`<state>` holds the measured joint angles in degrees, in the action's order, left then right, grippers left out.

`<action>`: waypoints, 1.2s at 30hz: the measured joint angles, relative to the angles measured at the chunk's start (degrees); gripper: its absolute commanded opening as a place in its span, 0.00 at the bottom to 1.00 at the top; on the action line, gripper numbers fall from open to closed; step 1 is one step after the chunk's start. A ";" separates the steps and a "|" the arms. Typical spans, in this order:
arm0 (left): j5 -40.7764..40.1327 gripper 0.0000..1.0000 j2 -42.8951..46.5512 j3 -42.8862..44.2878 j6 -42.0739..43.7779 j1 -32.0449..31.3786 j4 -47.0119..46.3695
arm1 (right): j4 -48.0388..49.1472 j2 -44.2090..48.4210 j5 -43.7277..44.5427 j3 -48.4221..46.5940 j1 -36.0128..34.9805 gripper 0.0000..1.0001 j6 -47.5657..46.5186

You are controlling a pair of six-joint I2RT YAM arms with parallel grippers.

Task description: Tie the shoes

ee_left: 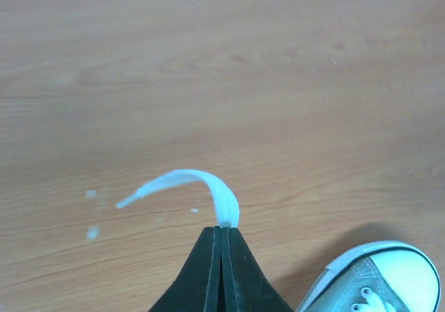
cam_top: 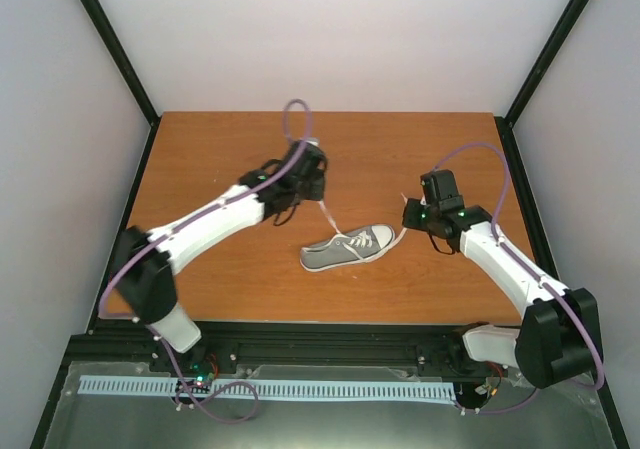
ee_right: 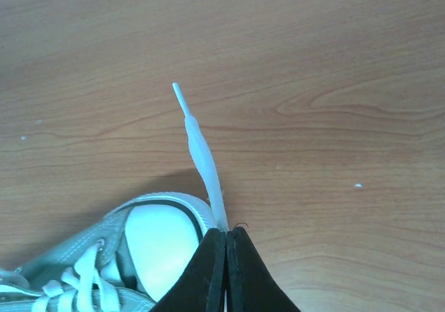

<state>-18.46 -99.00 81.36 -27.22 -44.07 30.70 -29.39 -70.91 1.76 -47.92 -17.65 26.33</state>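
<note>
A small grey sneaker [cam_top: 348, 249] with a white toe cap sits on its sole mid-table, toe to the right. My left gripper [cam_top: 312, 191] is up and left of it, shut on one white lace [cam_top: 332, 219] that runs taut to the shoe. In the left wrist view the lace end [ee_left: 188, 185] curls out of the shut gripper [ee_left: 226, 228], with the toe cap [ee_left: 389, 277] at lower right. My right gripper [cam_top: 410, 221] is just right of the toe, shut on the other lace [ee_right: 201, 152], whose tip sticks out past the gripper [ee_right: 227, 232] beside the toe cap [ee_right: 156, 246].
The wooden table [cam_top: 220, 159] is bounded by black frame posts [cam_top: 110, 39] and pale walls. Purple cables [cam_top: 296, 119] loop above both arms. The black base rail [cam_top: 320, 339] runs along the near edge.
</note>
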 measured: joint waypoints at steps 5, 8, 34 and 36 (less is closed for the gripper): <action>0.96 0.01 15.39 -10.32 -0.63 4.68 -1.20 | 1.60 -2.67 -4.44 -0.57 0.00 0.03 -0.87; 2.89 0.01 19.78 -15.06 -1.49 4.57 -0.61 | 2.10 -6.62 -7.76 -0.57 -0.24 0.03 -0.79; 13.68 0.01 39.26 -28.30 -6.38 4.42 3.58 | 6.99 -24.26 -8.94 -5.66 -12.00 0.03 4.59; 13.51 0.01 39.58 -28.50 -7.58 4.42 4.35 | 6.88 -24.63 -9.11 -6.12 -12.02 0.03 4.31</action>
<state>-4.95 -59.42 52.86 -34.81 -39.66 35.05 -22.50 -95.55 -7.35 -54.04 -29.67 30.63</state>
